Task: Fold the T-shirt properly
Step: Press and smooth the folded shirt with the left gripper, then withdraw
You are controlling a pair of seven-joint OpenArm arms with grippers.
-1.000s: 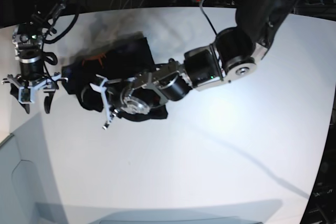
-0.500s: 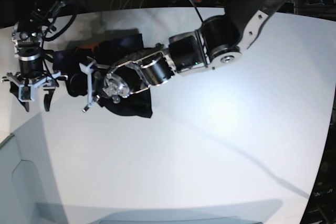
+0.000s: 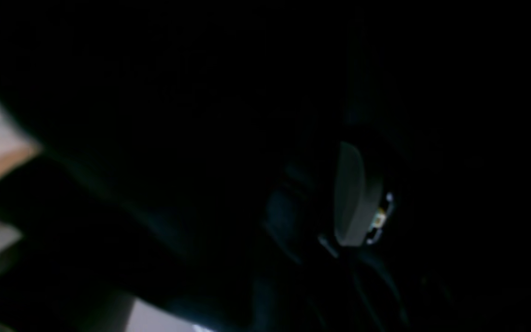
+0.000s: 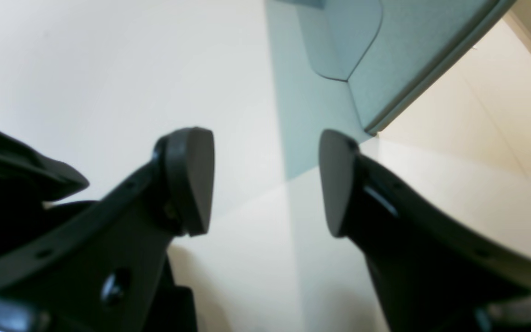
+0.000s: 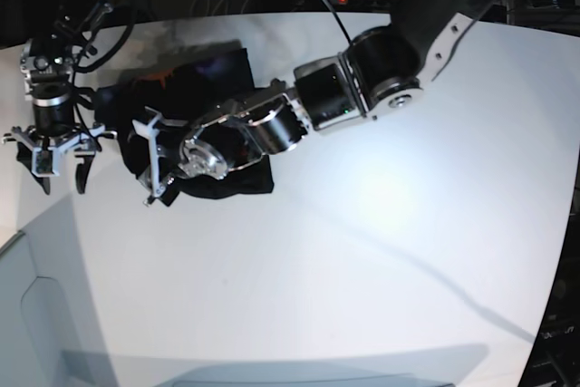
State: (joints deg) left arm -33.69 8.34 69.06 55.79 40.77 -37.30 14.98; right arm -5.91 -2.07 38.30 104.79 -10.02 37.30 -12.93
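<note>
Starting at the left of the base view, the right gripper (image 5: 62, 169) hangs over bare table (image 5: 362, 251) just beside the shirt, jaws spread wide with nothing between them, as its wrist view confirms. Next along, the shirt (image 5: 213, 74) lies bunched in a dark heap at the table's upper left, orange print peeking out. The left gripper (image 5: 151, 159) sits low over the heap's near edge; its wrist view is nearly black, so I cannot tell whether it grips cloth. Looks like a fold being laid down. Next, I'd say: release cleanly, then flatten.
</note>
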